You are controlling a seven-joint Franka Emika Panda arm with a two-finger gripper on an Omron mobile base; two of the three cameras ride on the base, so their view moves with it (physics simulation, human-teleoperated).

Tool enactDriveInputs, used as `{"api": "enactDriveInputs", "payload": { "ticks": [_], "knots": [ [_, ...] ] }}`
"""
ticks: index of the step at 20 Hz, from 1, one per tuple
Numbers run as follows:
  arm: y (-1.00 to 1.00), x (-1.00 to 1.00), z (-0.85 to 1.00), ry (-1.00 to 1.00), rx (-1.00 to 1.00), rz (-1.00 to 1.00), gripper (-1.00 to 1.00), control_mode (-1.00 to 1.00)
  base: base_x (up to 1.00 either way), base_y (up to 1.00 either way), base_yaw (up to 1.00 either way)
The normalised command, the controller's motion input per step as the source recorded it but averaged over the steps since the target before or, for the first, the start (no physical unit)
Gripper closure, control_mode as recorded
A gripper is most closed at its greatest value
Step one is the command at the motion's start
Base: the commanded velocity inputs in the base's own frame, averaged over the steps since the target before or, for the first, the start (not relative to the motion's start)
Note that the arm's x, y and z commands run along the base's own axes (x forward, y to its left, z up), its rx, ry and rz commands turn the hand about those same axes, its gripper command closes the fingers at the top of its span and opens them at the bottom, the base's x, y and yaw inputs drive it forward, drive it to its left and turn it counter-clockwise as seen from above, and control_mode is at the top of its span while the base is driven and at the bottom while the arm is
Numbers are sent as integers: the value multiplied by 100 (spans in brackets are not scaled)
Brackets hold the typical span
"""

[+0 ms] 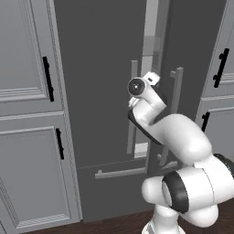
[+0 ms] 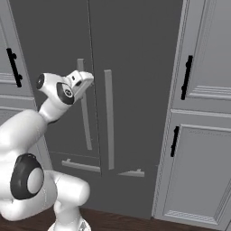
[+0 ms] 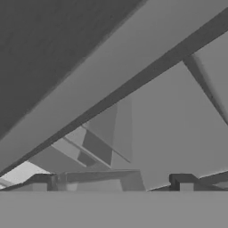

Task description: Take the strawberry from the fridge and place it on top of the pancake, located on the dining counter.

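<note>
I face the fridge [image 1: 105,91], a tall dark grey front set between light grey panelled cabinets [image 1: 27,114] with black handles, above a dark wood floor [image 1: 119,224]; its right door stands slightly ajar, showing a pale strip of interior just above my tool. My tool [image 3: 111,182] is wide open and holds nothing, its fingertips [image 3: 40,181] up close against the door edge and the long vertical bar handles [image 2: 109,117] at the fridge's middle seam. The cabinets stand well off to either side of my tool, the bottom drawer [image 1: 119,187] lies below it, and I cannot see the strawberry from here.
</note>
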Motion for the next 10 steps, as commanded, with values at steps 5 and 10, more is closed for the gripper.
{"api": "enactDriveInputs", "payload": {
  "ticks": [5,10],
  "knots": [
    [-40,36,-6,16,-3,4,-100,-100,0,0,0],
    [-83,-4,0,3,0,0,-100,-100,0,0,0]
  ]
}}
